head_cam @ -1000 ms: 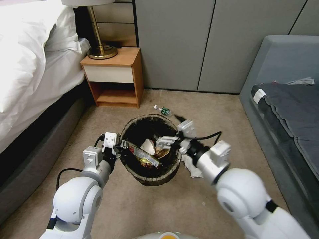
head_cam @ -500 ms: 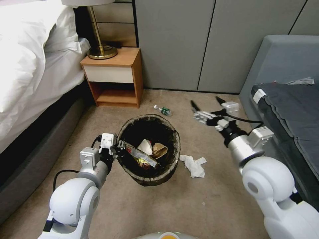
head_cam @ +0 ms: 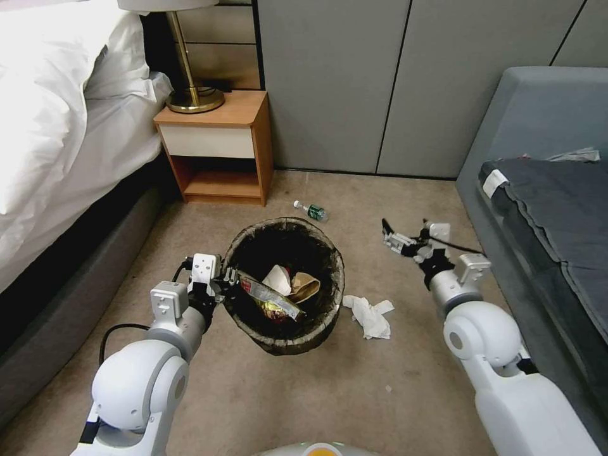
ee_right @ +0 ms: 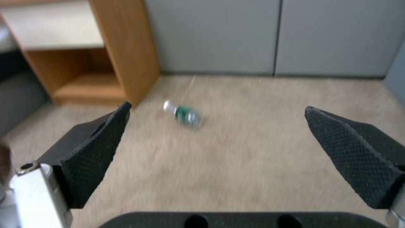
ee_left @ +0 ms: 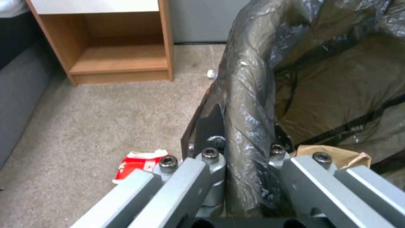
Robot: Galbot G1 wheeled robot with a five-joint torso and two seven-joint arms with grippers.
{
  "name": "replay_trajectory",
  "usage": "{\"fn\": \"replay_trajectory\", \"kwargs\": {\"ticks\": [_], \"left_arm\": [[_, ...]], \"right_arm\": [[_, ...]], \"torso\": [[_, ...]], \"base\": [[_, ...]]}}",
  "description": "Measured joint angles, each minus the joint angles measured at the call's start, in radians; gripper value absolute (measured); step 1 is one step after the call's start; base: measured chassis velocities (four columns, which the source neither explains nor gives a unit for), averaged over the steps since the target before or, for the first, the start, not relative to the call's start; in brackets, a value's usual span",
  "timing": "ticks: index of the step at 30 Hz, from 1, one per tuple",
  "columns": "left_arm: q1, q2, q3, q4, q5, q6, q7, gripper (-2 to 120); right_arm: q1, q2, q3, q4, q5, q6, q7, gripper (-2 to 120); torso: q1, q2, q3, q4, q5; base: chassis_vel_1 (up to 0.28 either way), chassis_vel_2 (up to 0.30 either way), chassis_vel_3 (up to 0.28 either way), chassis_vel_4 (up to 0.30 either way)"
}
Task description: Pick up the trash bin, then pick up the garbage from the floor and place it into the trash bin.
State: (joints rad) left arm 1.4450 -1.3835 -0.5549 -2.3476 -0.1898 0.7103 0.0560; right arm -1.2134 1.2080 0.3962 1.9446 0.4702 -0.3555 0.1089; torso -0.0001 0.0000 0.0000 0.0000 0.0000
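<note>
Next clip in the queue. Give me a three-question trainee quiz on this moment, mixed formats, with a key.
1. True or false: the left gripper is clamped on the rim of the trash bin.
2. Multiple choice: the right gripper is A) open, with nothing between its fingers; B) shut on a tissue; C) inside the bin.
3. Fill in: the green-labelled bottle lies on the carpet between the bin and the ____.

Key
1. True: its fingers pinch the bag-lined rim.
2. A: it hangs over bare carpet to the bin's right, with the bottle ahead of it in the right wrist view. The white tissue lies on the floor beside the bin.
3. Grey wall panels.
</note>
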Motion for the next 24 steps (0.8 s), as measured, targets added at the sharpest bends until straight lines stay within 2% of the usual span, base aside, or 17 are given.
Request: {"fn": "replay_trajectory", "kwargs": {"ticks": [9,24], "left_arm": [[-0.001,0.004,-0.002,-0.001,-0.003,0.001,-0.001,2],[-0.003,-0.003,0.003,0.003,-0.002,0.003,-0.002,2]], "right_arm": [[0.026,0.058,-0.035,-0.202,-0.022,0.011,-0.043,100],[0.072,0.114,-0.060,-0.447,-0.097,0.051,-0.057,100]], "torso": [[0.000,0.000,0.000,0.0000,0.0000],[0.000,0.000,0.000,0.0000,0.0001]], "base": [[0.000,0.000,0.000,0.000],[0.000,0.000,0.000,0.000]]}}
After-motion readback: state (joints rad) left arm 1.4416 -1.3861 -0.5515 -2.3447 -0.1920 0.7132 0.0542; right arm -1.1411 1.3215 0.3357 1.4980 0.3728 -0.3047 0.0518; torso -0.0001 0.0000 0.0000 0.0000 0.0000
